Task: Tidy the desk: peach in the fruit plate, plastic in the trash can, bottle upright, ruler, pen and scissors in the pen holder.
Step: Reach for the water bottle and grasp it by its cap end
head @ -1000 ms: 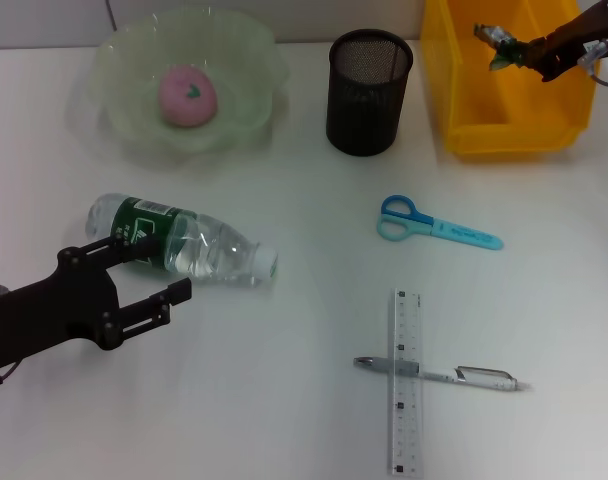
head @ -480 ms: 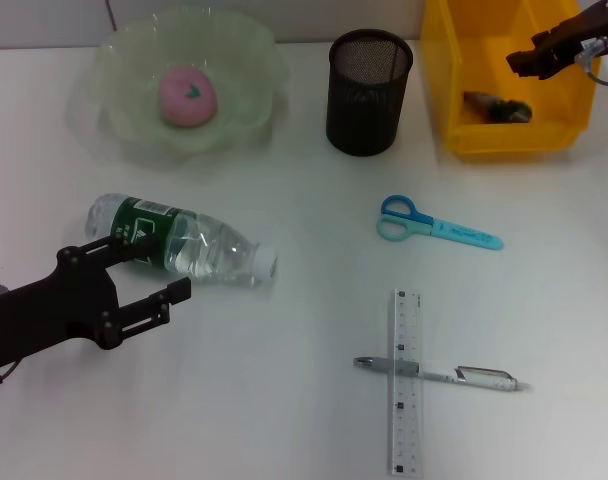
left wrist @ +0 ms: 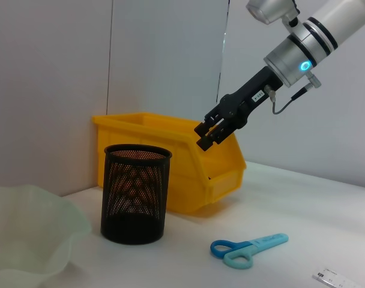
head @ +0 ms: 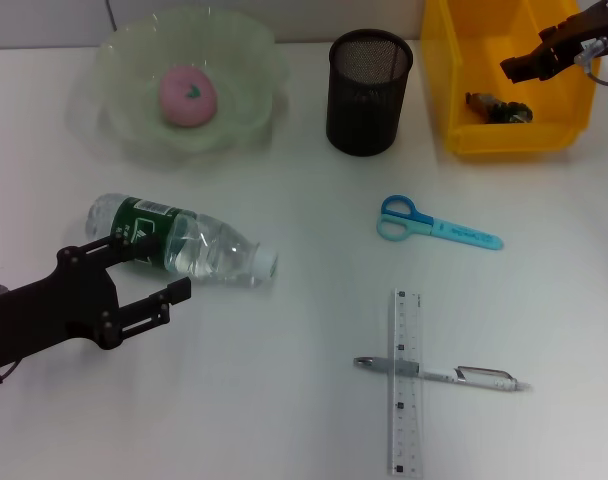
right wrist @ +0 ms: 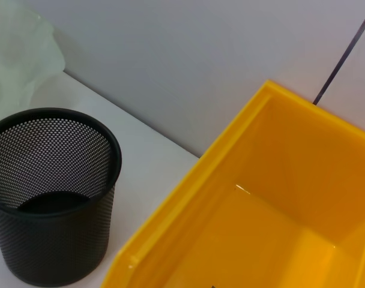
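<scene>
— Where's the plastic?
— The crumpled plastic scrap (head: 498, 107) lies in the yellow plastic bin (head: 454, 110), at one o'clock on the white desk (head: 304, 420). The right gripper (head: 511, 68) hangs over it with jaws well apart, holding nothing. The pink peach (head: 188, 96) sits in the pale green wavy plate (head: 114, 60) at eleven.
— So what's next?
— I'd guess the bottle. The clear plastic bottle with the green label (head: 179, 243) lies on its side at nine; the black left gripper (head: 154, 275) is beside it, jaws wide, empty. It needs to close round the body and tip it upright. The blue scissors (head: 434, 225), clear ruler (head: 406, 380) and silver pen (head: 439, 373) await the black mesh pen holder (head: 368, 92).
</scene>
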Controlling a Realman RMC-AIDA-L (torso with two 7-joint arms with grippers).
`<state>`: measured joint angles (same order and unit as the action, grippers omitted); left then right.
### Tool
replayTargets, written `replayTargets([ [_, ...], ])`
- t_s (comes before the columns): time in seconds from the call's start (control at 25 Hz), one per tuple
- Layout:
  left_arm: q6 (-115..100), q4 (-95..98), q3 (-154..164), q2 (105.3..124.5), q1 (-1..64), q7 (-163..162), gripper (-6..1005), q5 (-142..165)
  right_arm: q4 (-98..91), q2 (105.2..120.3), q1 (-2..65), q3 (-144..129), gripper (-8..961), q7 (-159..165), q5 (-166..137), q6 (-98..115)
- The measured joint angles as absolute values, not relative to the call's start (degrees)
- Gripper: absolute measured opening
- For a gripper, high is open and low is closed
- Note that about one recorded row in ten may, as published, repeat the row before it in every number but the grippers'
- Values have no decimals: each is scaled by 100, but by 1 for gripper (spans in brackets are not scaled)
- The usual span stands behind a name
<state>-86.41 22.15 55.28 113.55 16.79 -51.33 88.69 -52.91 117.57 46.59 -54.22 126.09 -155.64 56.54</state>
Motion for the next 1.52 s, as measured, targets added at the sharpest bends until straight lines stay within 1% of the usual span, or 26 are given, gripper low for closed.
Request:
replayTargets([
  [0.28,-8649,2215,5528,11355,1679,-5133,688,8872,-5291,11768,4658,-5422,637,12612,-15565,5636],
  [0.8,-8649,2215,5528,11354,1679,-5133,689,8876,-5323,11770,4632,-5411,637,12612,-15531,5623],
  [0.92,-8649,2215,5528,11351,1679,-5133,689,8876,-5432,11806,4596,-5367,637,12612,-15451,5636],
  [1.32,-8690,2224,5528,11320,1679,-5133,689,8876,-6240,11823,4149,-5361,636,12920,-14614,6110],
  [1.44,-8693,2224,5528,11319,1679,-5133,689,8887,-6446,11829,3938,-5362,636,12957,-14257,6169],
  [1.48,-8693,2224,5528,11319,1679,-5133,689,8887,-6582,11824,3745,-5361,636,12855,-13807,6243],
  [1.52,-8694,2224,5528,11318,1679,-5133,689,8893,-6582,11824,3745,-5361,636,12855,-13807,6243],
])
